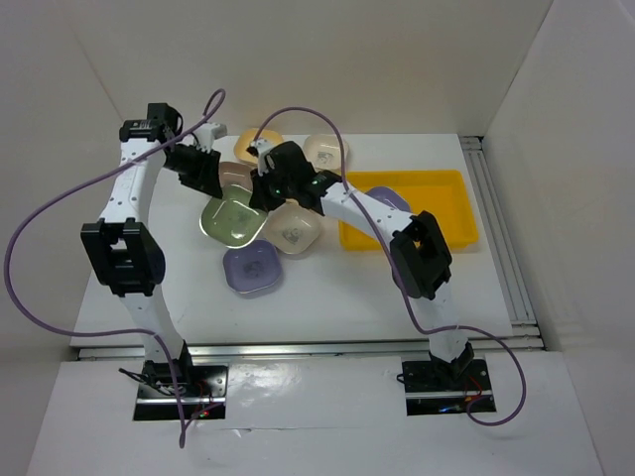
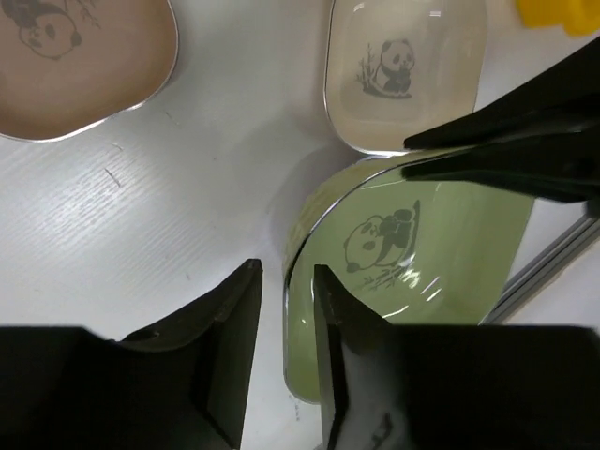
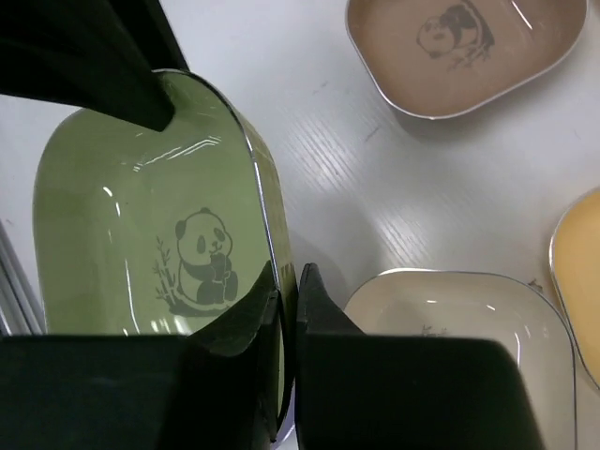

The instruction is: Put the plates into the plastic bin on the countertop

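Note:
A green plate with a panda mark sits between both arms. My right gripper is shut on its rim, one finger inside the plate and one outside. My left gripper straddles the same rim just around the corner, its jaws apart with a gap on either side of the edge. The yellow plastic bin lies to the right on the white countertop, with a lavender plate in it.
Around the green plate lie a cream plate, a lavender plate, a brown plate, a yellow-orange plate and another cream plate. White walls enclose the surface.

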You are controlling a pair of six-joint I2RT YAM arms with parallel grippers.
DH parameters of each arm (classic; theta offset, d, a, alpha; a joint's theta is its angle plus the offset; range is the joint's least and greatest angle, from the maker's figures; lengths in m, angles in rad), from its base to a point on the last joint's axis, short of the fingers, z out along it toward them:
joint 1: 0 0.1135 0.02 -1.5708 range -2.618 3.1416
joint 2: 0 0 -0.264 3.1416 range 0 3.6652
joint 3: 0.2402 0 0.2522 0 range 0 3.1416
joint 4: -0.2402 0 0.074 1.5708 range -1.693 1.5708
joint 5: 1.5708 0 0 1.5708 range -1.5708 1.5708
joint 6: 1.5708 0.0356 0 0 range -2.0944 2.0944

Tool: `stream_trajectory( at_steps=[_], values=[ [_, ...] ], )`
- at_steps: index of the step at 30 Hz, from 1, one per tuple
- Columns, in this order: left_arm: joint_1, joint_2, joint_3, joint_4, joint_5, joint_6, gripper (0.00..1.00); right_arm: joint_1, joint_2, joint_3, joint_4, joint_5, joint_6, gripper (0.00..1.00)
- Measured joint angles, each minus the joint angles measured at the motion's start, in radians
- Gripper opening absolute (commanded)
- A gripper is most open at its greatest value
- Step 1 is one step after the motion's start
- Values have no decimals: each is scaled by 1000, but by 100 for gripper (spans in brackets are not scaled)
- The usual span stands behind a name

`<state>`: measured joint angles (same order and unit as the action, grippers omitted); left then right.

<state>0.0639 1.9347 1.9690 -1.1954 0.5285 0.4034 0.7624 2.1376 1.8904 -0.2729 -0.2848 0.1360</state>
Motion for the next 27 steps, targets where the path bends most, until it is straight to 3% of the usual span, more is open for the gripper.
stream_trajectory(
  at_steps=[1, 4, 9, 18, 27],
  values=[
    [1, 1, 8, 6, 4, -13, 73, 0, 0, 0, -7, 12, -2, 0],
    [2, 0, 29, 31, 8, -59, 100, -5, -10, -32, -20, 63, -3, 0],
    [2, -50, -50, 143, -36, -130, 100, -104, -135, -219, -34, 123, 6, 0],
    [2, -139, -286, 261, -108, -170, 100, -517, -476, -455, -59, 163, -85, 0],
    [-21, -146, -387, 301, -136, -163, 100, -701, -501, -581, -68, 26, -266, 0]
  ],
)
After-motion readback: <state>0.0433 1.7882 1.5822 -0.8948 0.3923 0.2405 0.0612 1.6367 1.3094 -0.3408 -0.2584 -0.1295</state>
